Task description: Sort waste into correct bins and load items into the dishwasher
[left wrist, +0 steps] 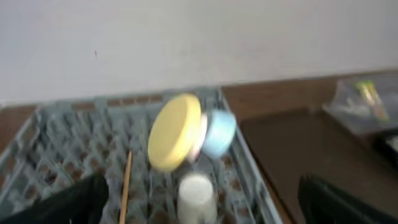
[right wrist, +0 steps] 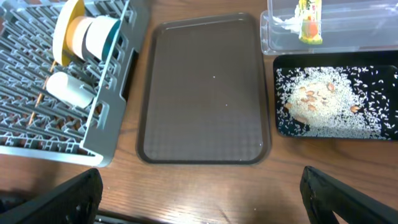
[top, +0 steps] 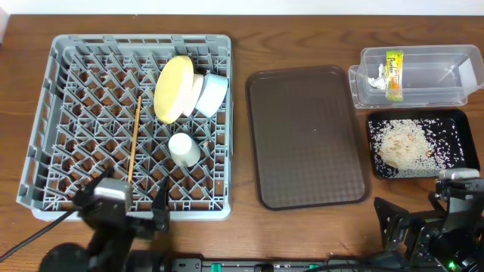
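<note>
The left wrist view is coming through blurred, smearing the clear tub [left wrist: 364, 102] at its right edge. The white bowl [top: 198, 88] is hiding mostly between the yellow plate [top: 172, 89] and blue bowl [top: 214, 94]. Bottom edges are cutting off the left fingers [left wrist: 62, 205] and right fingers [right wrist: 348, 196]. The right wrist view is cropping the dish rack [right wrist: 37, 134] at left. The wrapper [top: 393, 74] print is showing too small to read.
</note>
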Tool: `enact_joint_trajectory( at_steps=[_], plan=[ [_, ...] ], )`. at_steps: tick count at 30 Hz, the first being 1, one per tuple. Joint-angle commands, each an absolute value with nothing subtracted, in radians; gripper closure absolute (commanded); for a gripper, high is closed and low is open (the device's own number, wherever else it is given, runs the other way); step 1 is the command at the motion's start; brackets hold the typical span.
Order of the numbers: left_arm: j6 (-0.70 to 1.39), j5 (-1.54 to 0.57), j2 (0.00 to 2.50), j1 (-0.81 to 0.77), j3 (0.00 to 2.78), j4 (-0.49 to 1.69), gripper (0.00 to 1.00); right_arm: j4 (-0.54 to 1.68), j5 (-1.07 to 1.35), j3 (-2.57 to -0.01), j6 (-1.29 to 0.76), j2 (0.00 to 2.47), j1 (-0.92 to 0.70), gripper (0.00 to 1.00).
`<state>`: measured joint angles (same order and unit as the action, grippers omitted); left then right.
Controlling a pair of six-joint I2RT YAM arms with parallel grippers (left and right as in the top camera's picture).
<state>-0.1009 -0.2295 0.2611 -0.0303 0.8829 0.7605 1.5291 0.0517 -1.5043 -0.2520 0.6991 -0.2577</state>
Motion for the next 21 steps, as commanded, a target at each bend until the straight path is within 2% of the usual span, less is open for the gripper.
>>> enact_joint_trajectory(
  at_steps=[1,9,21],
  plan=[
    [-0.1,-0.216,0.187,-0.027,0.725,0.664,0.04,1.531,0.042,-1.512,-0.257,0.698,-0.269,0.01],
    [-0.099,-0.217,0.078,-0.017,0.439,0.44,0.03,1.531,0.042,-1.512,-0.257,0.698,-0.269,0.01],
    [-0.092,-0.224,0.002,-0.017,0.225,0.317,0.03,1.531,0.042,-1.512,-0.257,0.698,-0.269,0.01]
  ],
)
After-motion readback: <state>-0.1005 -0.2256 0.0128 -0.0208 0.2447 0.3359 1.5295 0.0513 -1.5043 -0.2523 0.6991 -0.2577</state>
